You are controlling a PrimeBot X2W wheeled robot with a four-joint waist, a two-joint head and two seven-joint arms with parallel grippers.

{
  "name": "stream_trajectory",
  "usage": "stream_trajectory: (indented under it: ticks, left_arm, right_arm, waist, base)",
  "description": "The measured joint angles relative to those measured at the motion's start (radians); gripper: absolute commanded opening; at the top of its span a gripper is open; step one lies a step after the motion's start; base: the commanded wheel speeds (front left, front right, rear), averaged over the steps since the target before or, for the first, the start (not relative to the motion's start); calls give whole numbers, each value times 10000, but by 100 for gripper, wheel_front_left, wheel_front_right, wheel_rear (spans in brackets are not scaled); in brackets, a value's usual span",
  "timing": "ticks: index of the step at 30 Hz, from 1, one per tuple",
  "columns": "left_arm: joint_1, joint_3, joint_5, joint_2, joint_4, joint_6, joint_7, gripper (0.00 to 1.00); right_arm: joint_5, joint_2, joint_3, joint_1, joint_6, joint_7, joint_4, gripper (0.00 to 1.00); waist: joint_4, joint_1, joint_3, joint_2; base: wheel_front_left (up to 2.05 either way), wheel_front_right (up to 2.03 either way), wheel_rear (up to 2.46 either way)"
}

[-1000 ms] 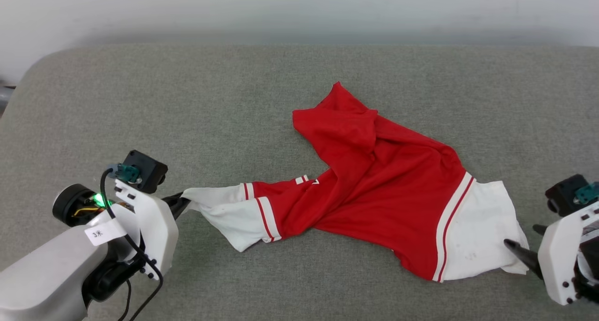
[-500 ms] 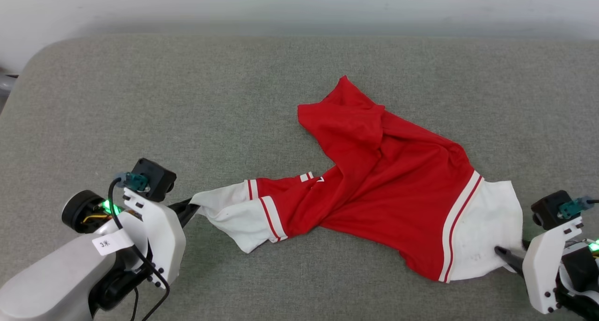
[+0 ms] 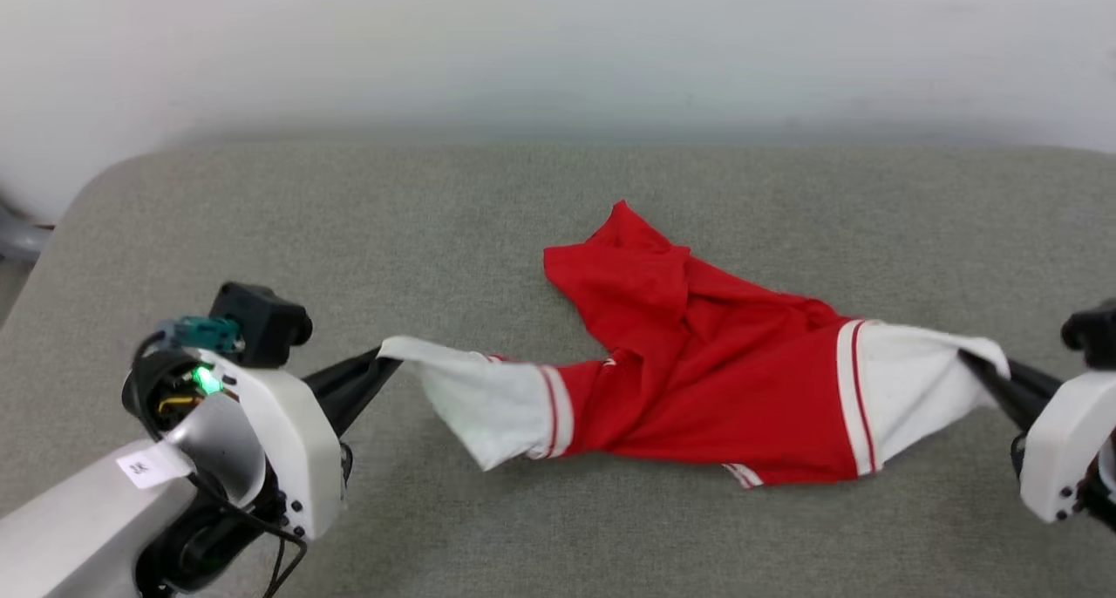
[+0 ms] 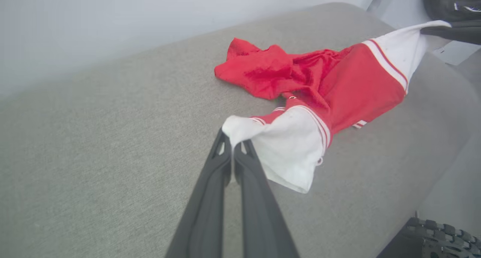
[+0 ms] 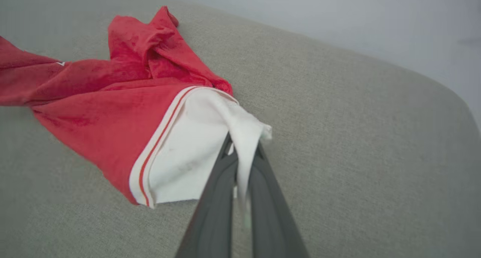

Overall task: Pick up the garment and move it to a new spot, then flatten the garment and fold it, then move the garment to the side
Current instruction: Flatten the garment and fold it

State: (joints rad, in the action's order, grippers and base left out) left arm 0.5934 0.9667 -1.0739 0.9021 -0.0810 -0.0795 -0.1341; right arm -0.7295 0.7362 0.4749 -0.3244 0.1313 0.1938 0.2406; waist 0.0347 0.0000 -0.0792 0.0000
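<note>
Garment (image 3: 715,380), one, gripped by left tool (image 3: 388,367) and right tool (image 3: 974,364).

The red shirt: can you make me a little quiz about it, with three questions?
1. True or false: the left gripper is shut on a white sleeve of the garment.
2. Pick one: what is under the garment? A) a wooden floor B) a grey cushion C) a metal tray
3. Fill the gap: the right gripper pinches a sleeve coloured ____.

Key: 1 true; 2 B; 3 white.
</note>
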Motion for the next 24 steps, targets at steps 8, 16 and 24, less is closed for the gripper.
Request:
stream_trajectory:
  ticks: [8,16,24]
  left_arm:
    - [499,-1379,-1147,242,-1597,82,633,0]
    - [1858,-2412,-1574,-44,-1503,357,934,0]
    - [3517,-2936,-1580,-995,-403,347,988,0]
  right_arm:
    - [-128,267,-1630,-288,0,144,-1498,0]
    - [-15,391,-3112,-1142,-2,848,-2685,0]
    - [192,163,-3509,-3196,0,1630,-2558,0]
  waist:
    - [-149,0,488,0]
    - [-175,0,547,0]
    - [-207,0,251,0]
  base:
    - [0,0,0]
    - [0,0,0]
    - [0,0,0]
